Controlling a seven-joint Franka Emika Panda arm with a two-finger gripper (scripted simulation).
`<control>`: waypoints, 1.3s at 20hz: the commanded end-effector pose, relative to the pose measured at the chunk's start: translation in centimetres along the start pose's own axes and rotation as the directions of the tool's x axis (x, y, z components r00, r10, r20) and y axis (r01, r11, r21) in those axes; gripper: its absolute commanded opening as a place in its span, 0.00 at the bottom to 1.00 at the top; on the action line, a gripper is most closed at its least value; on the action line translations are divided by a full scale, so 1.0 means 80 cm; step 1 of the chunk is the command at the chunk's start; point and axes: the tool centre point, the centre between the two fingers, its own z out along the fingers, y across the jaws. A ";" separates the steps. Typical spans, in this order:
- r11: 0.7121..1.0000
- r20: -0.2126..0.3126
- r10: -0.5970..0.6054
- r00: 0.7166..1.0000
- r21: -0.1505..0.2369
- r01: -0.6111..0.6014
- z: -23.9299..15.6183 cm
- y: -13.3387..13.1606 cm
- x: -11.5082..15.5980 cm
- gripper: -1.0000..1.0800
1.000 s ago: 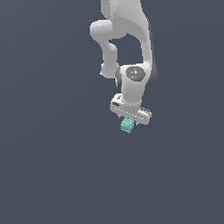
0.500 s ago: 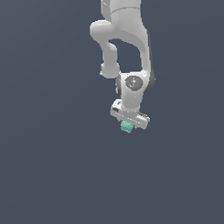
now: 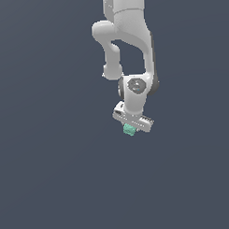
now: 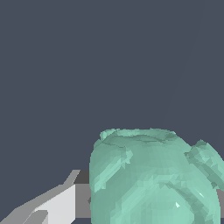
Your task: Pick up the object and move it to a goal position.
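The fingers [image 3: 131, 128] are closing on the object [image 3: 130, 130] in the grasping step, and the next move is likely calling for steady travel toward the unseen goal.

No real room here: this is a bare simulated scene. A flat, even slate-grey backdrop [image 3: 48, 175] fills both views with no walls, furniture or edges, and the white arm [image 3: 130, 50] is rendered smooth and plasticky, with blocky, faceted shading.
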 end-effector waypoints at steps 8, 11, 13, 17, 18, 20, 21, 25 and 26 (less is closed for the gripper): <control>1.000 -0.008 -0.008 1.000 0.010 0.008 -0.005 0.001 0.005 0.00; 1.000 -0.019 -0.019 1.000 0.024 0.019 -0.013 0.003 0.012 0.00; 0.999 -0.030 -0.029 0.999 0.037 0.030 -0.020 0.004 0.019 0.00; 0.996 -0.058 -0.054 0.997 0.070 0.058 -0.039 0.007 0.036 0.00; 0.995 -0.066 -0.062 0.996 0.079 0.067 -0.044 0.009 0.041 0.00; 0.991 -0.083 -0.076 0.994 0.099 0.085 -0.056 0.011 0.051 0.00; 0.990 -0.093 -0.084 0.992 0.109 0.094 -0.062 0.012 0.056 0.00; 0.979 -0.133 -0.115 0.984 0.152 0.135 -0.089 0.018 0.077 0.00; 0.976 -0.143 -0.122 0.982 0.161 0.145 -0.095 0.019 0.082 0.00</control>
